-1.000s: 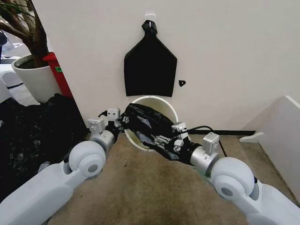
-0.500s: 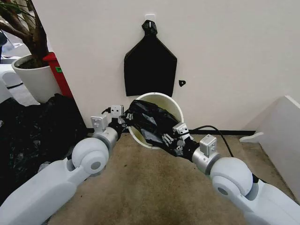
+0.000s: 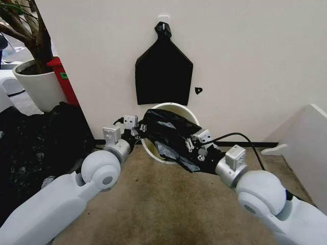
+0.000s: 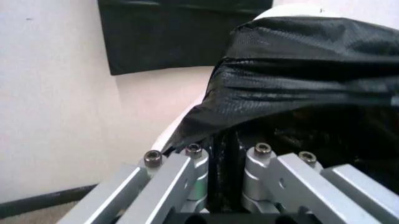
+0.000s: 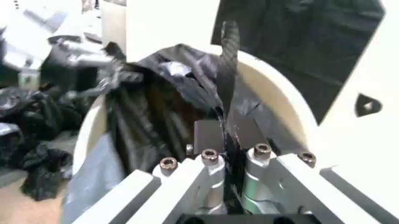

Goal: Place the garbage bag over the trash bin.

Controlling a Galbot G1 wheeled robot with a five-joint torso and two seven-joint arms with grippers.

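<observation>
Pinched on opposite hems of the garbage bag (image 3: 171, 133), my left gripper (image 3: 137, 130) and right gripper (image 3: 192, 144) stretch its mouth between my fingers to clear the trash bin (image 3: 190, 115) rim.

Left gripper (image 4: 221, 156) low in the view, metal fingers (image 4: 187, 175) drawn close together with a fold of the garbage bag (image 4: 311, 74) pinched between them. Black film rising from the grip and stretched over what seems to be the pale rim of the trash bin (image 4: 177, 128), seen as a thin curved strip. Behind, a white wall (image 4: 56, 102) with a flat black sheet (image 4: 168, 35) hanging on it. Dark baseboard (image 4: 44, 200) along the wall foot.
</observation>
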